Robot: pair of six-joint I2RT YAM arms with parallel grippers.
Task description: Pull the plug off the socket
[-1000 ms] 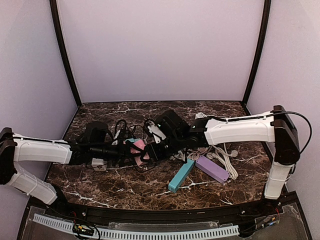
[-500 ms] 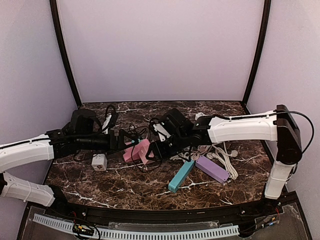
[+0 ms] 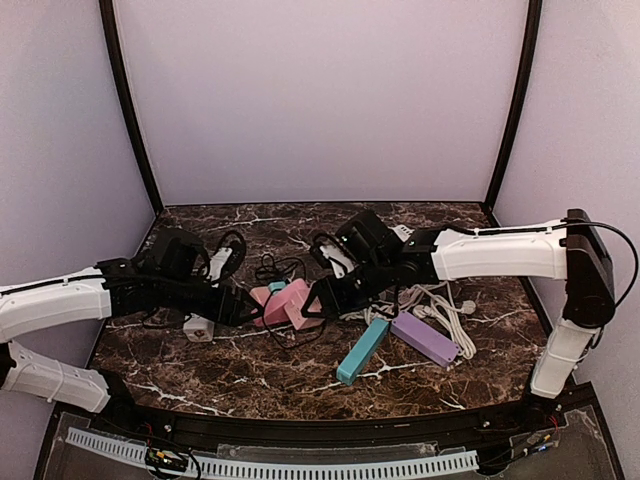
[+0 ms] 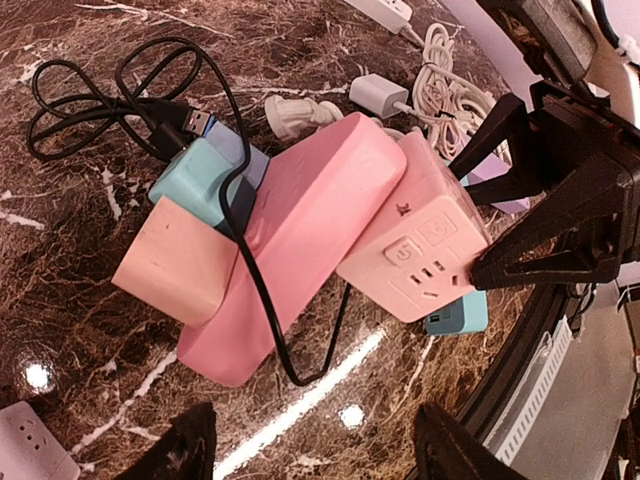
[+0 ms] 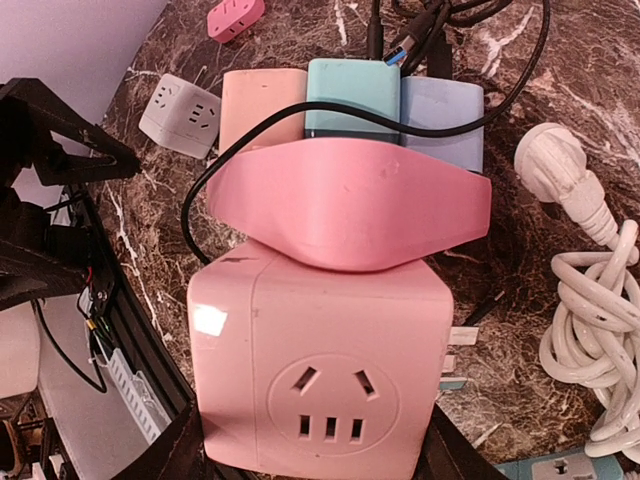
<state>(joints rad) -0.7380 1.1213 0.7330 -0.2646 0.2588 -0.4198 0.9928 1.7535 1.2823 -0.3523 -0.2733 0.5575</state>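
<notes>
My right pincer is clamping the pink cube socket at mid-desk, with the long pink plug seated in it. My left pincer is hanging wide and empty. I'm planning to grip the plug squarely and pull straight away.

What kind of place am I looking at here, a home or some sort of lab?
Most likely a robot test cell, not a home: plain lilac walls and a black frame box in a marble-patterned table, with a left arm and a right arm mounted at its near edge.
</notes>
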